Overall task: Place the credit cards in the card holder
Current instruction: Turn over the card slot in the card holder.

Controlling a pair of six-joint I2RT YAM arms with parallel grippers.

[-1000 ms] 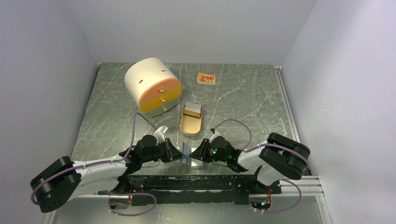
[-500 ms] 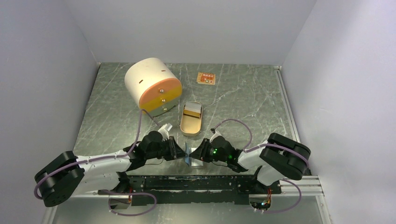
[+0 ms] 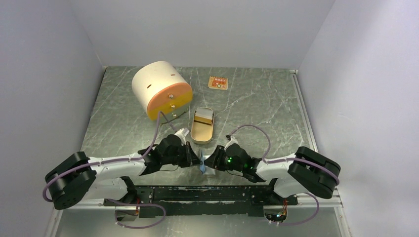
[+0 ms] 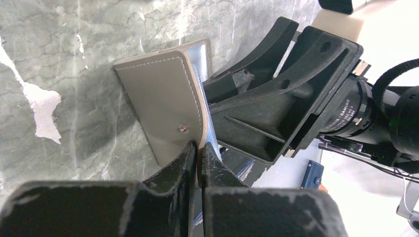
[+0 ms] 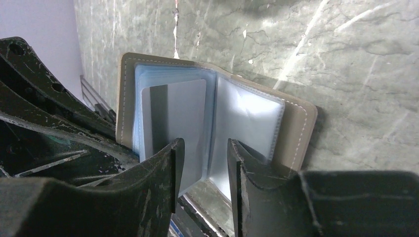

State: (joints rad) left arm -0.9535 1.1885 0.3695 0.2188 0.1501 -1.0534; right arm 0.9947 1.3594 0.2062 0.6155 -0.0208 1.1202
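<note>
You have one card holder [image 5: 245,123], open like a book at the near edge of the desk [image 3: 257,108], between your two claws. Your left claw [image 4: 198,148] is pinching the edge of its stitched taupe cover. Your right claw [image 5: 205,144] stands spread, with the clear sleeves in the gap. There are several cards, two of them outside the tin: a blue-grey card [image 5: 173,118] inside a sleeve and a gold-orange card [image 3: 218,82] flat at the far side. One tan oval tin [image 3: 202,126] lies between them, with one white drum [image 3: 160,91] to its left.
</note>
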